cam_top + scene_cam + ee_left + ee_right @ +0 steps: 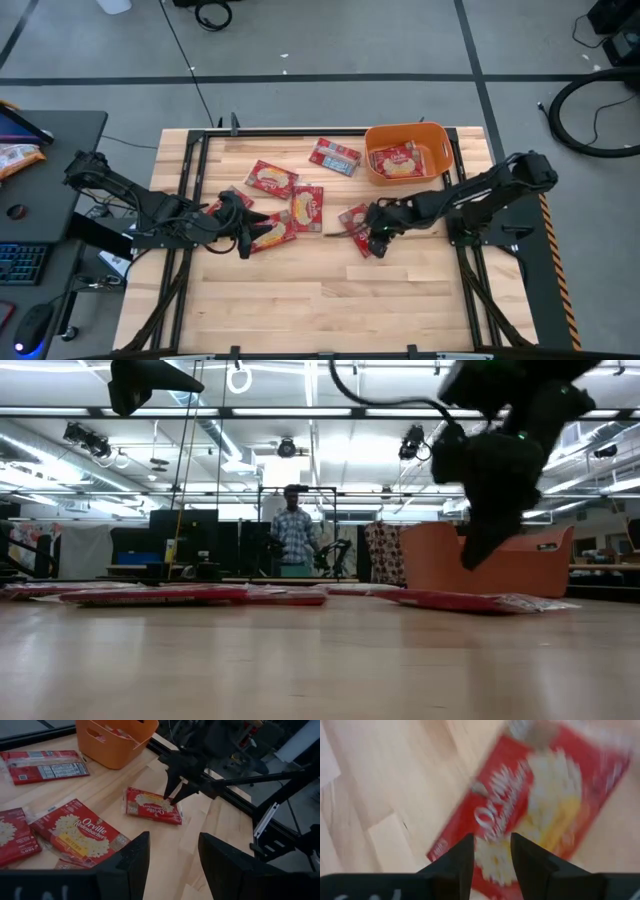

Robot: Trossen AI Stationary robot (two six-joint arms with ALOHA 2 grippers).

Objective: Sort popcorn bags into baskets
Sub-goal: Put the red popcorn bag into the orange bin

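Several red popcorn bags lie flat on the wooden table: one near the basket [335, 157], two mid-table [270, 178] [307, 205], two by my left gripper [268, 232], and one under my right gripper [355, 217] [152, 806]. The orange basket [440, 140] at the far right has bags in it [398, 160]. My right gripper [492, 855] is open and points steeply down over the bag [530, 815]; the low view shows its fingertips [478, 555] clear above it. My left gripper [172, 865] stands open at mid-left above the table, with nothing between its fingers.
Black frame rails run along the table's edges [190, 170] [240, 800]. The near half of the table [320, 300] is bare wood. A desk with a keyboard [25, 265] stands off the table's left. A person [292, 535] stands far behind the table.
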